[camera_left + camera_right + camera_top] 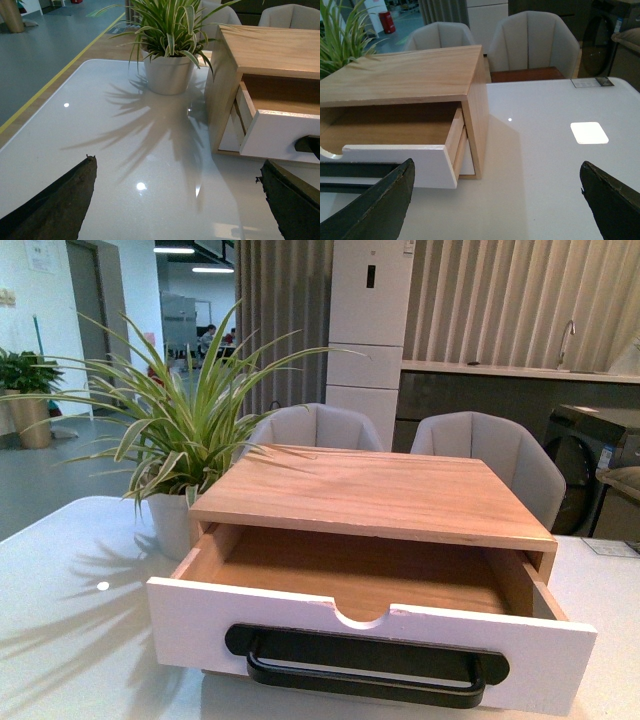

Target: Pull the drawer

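Observation:
The drawer [300,635] stands pulled well out of the wooden cabinet [380,490] in the front view. Its white front carries a long black bar handle [365,675] and a half-round notch [362,617]; the wooden inside looks bare. Neither arm shows in the front view. My left gripper [177,200] hangs open over the white table, to the left of the drawer's front [280,137]. My right gripper [497,200] is open too, off the drawer's right corner [440,167], with nothing between its fingers [612,205].
A potted spider plant [175,455] in a white pot [167,75] stands left of the cabinet. The white table [70,620] carries everything. Two grey chairs [500,455] stand behind it. A small label [592,82] lies at the table's far right edge.

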Robot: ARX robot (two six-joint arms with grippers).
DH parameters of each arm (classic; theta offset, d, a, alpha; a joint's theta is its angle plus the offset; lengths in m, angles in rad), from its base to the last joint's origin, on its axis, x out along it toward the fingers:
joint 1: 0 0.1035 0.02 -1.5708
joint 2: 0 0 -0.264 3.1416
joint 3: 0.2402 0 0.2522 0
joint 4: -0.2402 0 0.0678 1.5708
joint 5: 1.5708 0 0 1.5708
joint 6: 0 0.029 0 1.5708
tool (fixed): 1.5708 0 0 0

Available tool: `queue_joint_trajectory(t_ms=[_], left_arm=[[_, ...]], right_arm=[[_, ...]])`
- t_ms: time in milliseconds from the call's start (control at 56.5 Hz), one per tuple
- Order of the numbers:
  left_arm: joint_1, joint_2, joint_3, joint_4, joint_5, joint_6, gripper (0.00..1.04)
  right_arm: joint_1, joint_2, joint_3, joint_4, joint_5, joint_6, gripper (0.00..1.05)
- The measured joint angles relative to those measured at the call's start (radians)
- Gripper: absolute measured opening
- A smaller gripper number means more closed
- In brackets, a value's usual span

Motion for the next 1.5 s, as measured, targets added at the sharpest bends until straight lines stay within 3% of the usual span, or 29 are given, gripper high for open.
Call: queue_joint_trajectory(t_ms=[53, 124, 248, 496, 566, 584, 708, 796, 1150, 1257, 1504], left_arm=[[0.002, 0.000, -0.001, 0.004, -0.004, -0.001, 0.97], [0.028, -0.002, -0.037, 0.123, -0.016, 0.010, 0.86], [0.041, -0.058, -0.064, 0.134, -0.026, 0.014, 0.63], [0.042, -0.139, -0.107, 0.105, -0.024, 0.019, 0.20], [0.042, -0.192, -0.107, 0.058, -0.025, 0.018, 0.03], [0.042, -0.204, -0.107, 0.047, -0.025, 0.020, 0.03], [0.042, -0.269, -0.107, -0.018, -0.025, 0.021, 0.03], [0.042, -0.315, -0.107, -0.066, -0.025, 0.021, 0.03], [0.042, -0.413, -0.107, -0.163, -0.025, 0.021, 0.03], [0.042, -0.556, -0.107, -0.329, -0.025, 0.021, 0.03], [0.042, -0.584, -0.107, -0.340, -0.025, 0.021, 0.03]], right_arm=[[0.000, 0.000, 0.000, 0.000, 0.001, 0.000, 0.96], [-0.034, -0.011, -0.011, 0.024, -0.062, -0.022, 0.90], [-0.107, -0.051, -0.046, 0.030, -0.097, -0.063, 0.67], [-0.109, -0.112, -0.079, 0.007, -0.106, -0.083, 0.25], [-0.109, -0.135, -0.092, -0.008, -0.106, -0.084, 0.05], [-0.109, -0.142, -0.094, -0.011, -0.106, -0.089, 0.02], [-0.109, -0.177, -0.111, -0.029, -0.106, -0.088, 0.02], [-0.109, -0.343, -0.118, -0.174, -0.106, -0.088, 0.02], [-0.109, -0.360, -0.118, -0.181, -0.106, -0.088, 0.02], [-0.109, -0.360, -0.118, -0.181, -0.105, -0.088, 0.02], [-0.109, -0.361, -0.118, -0.182, -0.106, -0.088, 0.02]])
